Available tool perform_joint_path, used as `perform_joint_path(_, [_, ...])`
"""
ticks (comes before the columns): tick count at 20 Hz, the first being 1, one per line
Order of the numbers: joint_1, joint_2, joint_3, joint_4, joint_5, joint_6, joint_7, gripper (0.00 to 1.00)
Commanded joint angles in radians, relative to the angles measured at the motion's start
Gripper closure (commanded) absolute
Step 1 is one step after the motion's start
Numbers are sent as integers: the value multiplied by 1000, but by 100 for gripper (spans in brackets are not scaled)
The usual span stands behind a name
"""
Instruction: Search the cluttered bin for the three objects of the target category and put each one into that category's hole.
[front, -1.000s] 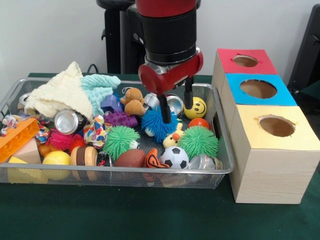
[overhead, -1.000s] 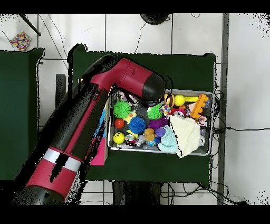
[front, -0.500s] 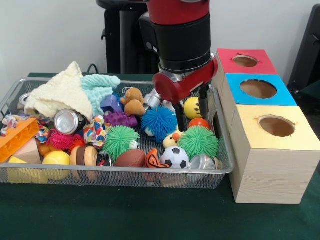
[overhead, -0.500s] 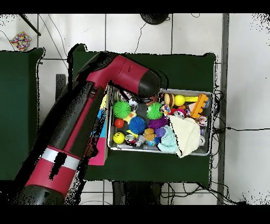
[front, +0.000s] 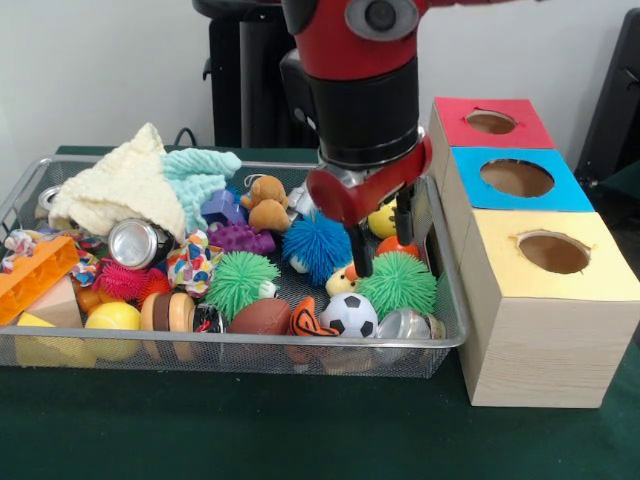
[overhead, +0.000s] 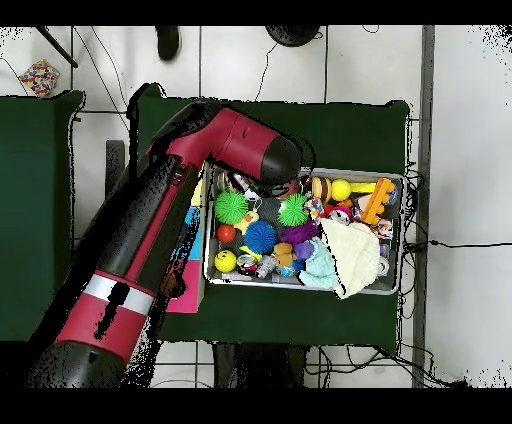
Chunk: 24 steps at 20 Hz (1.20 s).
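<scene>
The claw (front: 383, 242) hung with its 2 fingers spread apart and nothing between them, low over the right end of the wire bin (front: 300, 348). Its left finger tip stood against the yellow duck toy (front: 343, 280), and the right finger sat behind the orange ball (front: 397, 246), which lay between the 2. A green spiky ball (front: 398, 283) lay just in front, a blue spiky ball (front: 318, 243) to the left, and a yellow smiley ball (front: 381, 220) behind. A soccer ball (front: 349, 314) rested near the front rim. Beside the bin stood red (front: 490, 122), blue (front: 516, 177) and yellow (front: 553, 252) holes.
</scene>
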Motion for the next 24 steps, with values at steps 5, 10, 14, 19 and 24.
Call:
perform_joint_path(5, [-29,88,123,-62,58,-56,222,0])
perform_joint_path(10, [-28,99,134,-68,73,-66,242,0])
perform_joint_path(14, [-28,96,147,-66,87,-83,259,0])
perform_joint_path(19, [-24,95,159,-61,108,-76,256,0])
perform_joint_path(24, [-22,115,150,-74,111,-73,267,0])
